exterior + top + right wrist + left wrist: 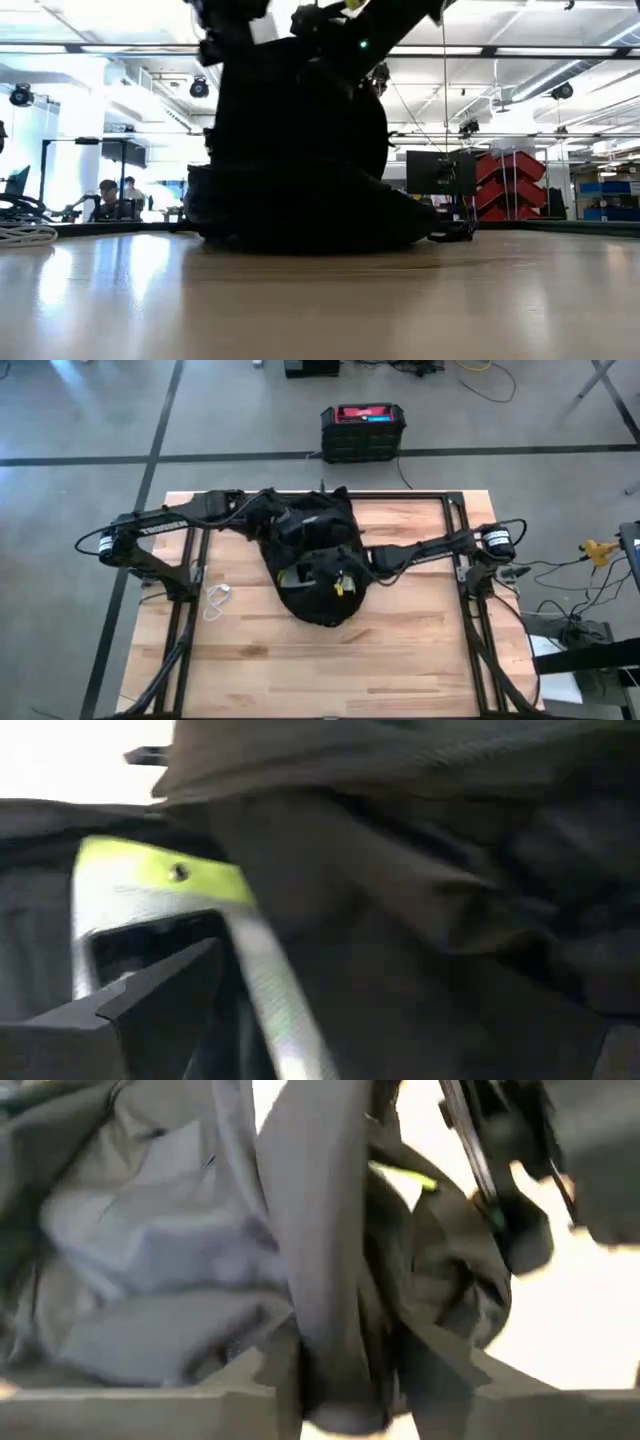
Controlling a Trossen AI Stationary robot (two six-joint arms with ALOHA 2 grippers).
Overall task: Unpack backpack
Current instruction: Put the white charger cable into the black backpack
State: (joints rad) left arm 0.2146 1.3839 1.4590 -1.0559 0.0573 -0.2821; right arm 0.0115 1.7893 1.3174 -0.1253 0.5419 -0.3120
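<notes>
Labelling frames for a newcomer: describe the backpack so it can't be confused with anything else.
Start at the wooden table in the high view; the backpack is the big soft rounded black fabric mass at its middle, where both arms meet. The other black item, a rigid red-topped box, sits on the floor beyond the table.

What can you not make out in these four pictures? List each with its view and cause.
- Backpack contents: high view, black fabric and both arms cover the opening.
- Left gripper, right gripper: high view, lost against the backpack.
- Yellow-green object: right wrist view, blurred, part-hidden by fabric.
- Low view: backpack only a silhouette.
</notes>
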